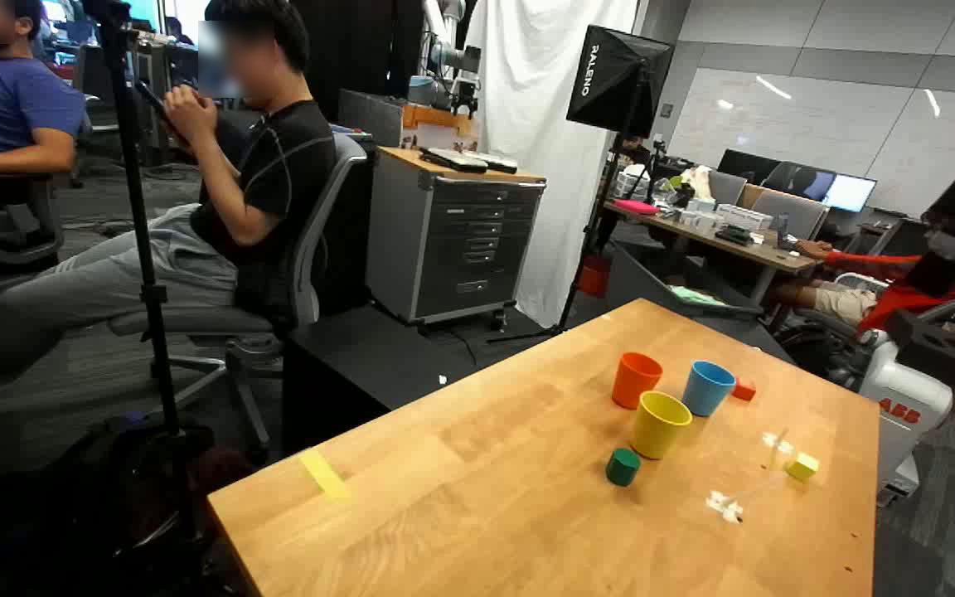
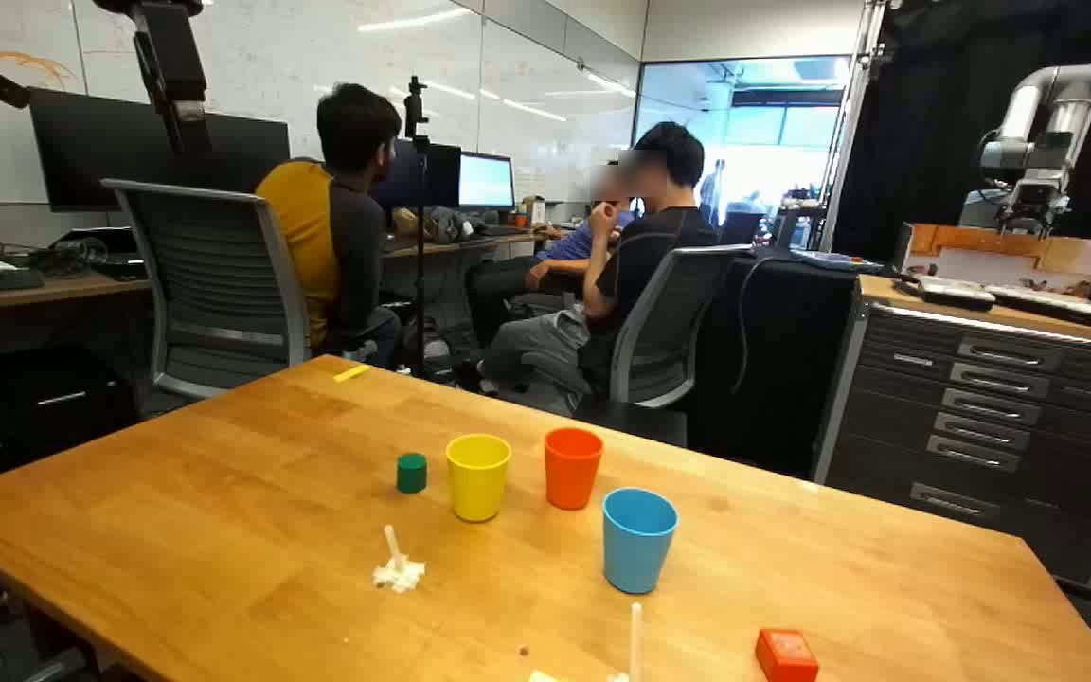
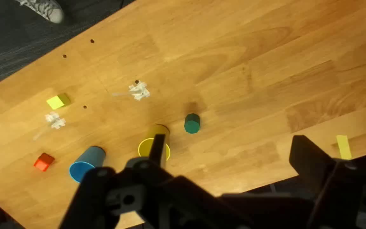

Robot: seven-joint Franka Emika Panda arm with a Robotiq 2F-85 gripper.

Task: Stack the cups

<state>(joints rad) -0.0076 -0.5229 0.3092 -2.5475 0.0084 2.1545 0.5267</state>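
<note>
Three tapered cups stand upright and separate on the wooden table, none inside another. The orange-red cup (image 1: 637, 381) (image 2: 573, 469) shows in both exterior views; my gripper's body hides it in the wrist view. Close by is the yellow cup (image 1: 660, 429) (image 2: 477, 478), whose rim (image 3: 144, 148) is partly covered by a finger in the wrist view. The blue cup (image 1: 708, 390) (image 2: 638, 545) (image 3: 89, 159) is the one closest to the red block. High above the table, my gripper (image 3: 229, 138) is wide open, only bare wood showing between its fingers.
A small green block (image 1: 622, 468) (image 3: 192, 124) sits beside the yellow cup. Also on the table are a red block (image 2: 787, 654) (image 3: 44, 162), a yellow block (image 1: 802, 467) (image 3: 58, 101), and two thin pegs fixed with white tape (image 2: 399, 571). Yellow tape (image 1: 324, 474) marks a far corner.
</note>
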